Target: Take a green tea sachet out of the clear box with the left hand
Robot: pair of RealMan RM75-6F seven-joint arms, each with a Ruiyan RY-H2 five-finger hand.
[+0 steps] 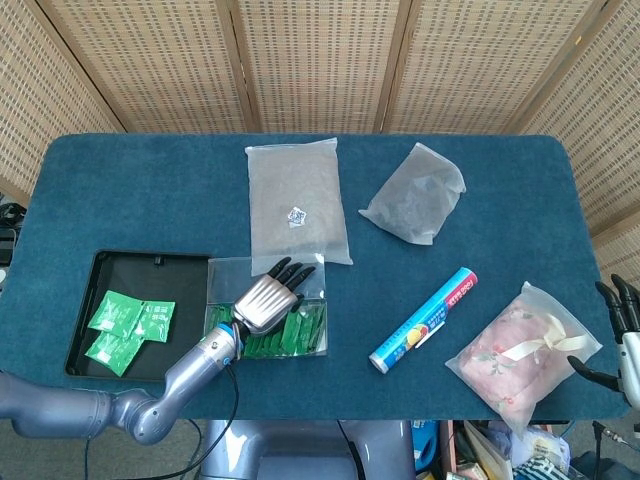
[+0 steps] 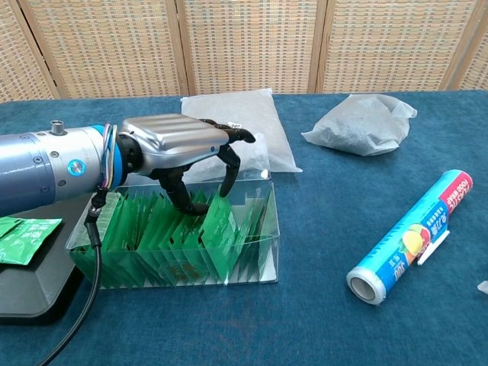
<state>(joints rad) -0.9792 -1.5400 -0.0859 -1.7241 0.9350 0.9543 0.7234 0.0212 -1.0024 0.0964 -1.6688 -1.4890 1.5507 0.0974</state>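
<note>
The clear box stands near the table's front edge, packed with several upright green tea sachets. My left hand hovers over the box, palm down, fingers curved downward and apart. Its thumb tip rests on the sachet tops and a fingertip reaches down toward the box's back wall; one sachet stands a little higher between them. I see nothing pinched. In the head view the left hand covers the middle of the box. My right hand hangs open off the table's right edge.
A black tray left of the box holds three green sachets. Behind the box lies a flat clear bag; a crumpled bag is at the back right. A cling-film roll and a pink pouch lie to the right.
</note>
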